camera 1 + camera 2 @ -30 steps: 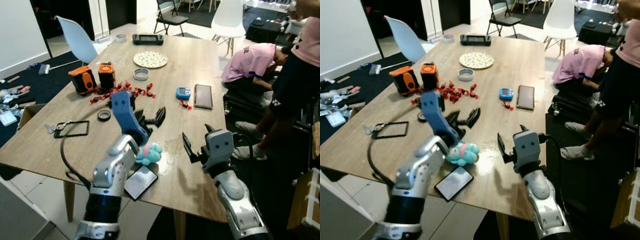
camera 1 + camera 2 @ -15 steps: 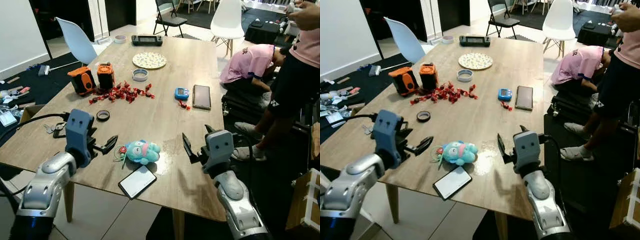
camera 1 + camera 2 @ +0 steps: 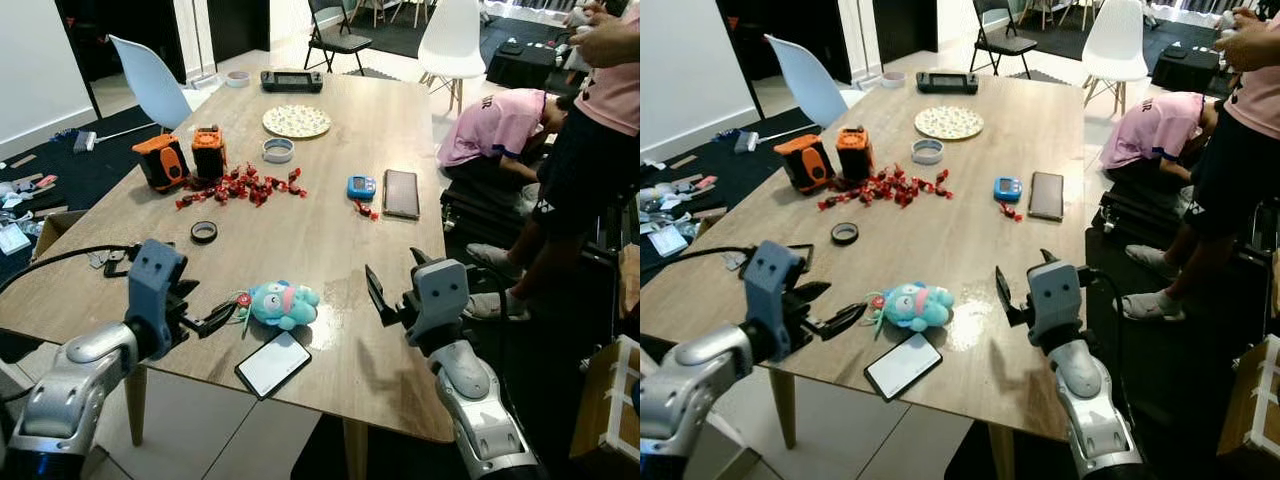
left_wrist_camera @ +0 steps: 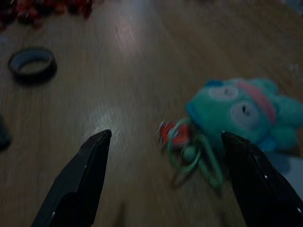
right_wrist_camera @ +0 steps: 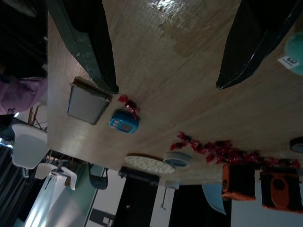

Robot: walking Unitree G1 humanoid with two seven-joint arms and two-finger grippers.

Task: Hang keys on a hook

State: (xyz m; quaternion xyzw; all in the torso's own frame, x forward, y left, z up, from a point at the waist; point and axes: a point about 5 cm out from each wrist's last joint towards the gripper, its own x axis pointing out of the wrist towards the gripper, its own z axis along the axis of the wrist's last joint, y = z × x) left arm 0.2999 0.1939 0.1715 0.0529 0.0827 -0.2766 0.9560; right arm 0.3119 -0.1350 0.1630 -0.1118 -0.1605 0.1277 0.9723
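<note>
A teal plush keychain (image 3: 285,303) lies near the table's front edge, with a red tag and green ring (image 4: 181,140) on its left side. My left gripper (image 3: 203,306) is low over the table just left of that ring, open, its fingers pointing at it. In the left wrist view the ring and tag sit between the two fingertips (image 4: 97,142), untouched. A small bunch of metal keys (image 3: 102,259) lies at the table's left edge. My right gripper (image 3: 396,280) hovers open over the table to the right of the plush, holding nothing.
A phone (image 3: 268,364) lies at the front edge below the plush. Further back are a black tape ring (image 3: 204,231), red candies (image 3: 240,187), two orange devices (image 3: 165,160), a blue gadget (image 3: 362,187) and a dark phone (image 3: 403,193). People (image 3: 590,150) are close on the right.
My left arm has swung from above the plush out to the left and come down low, its fingers now aimed at the plush's ring. The right arm has not moved.
</note>
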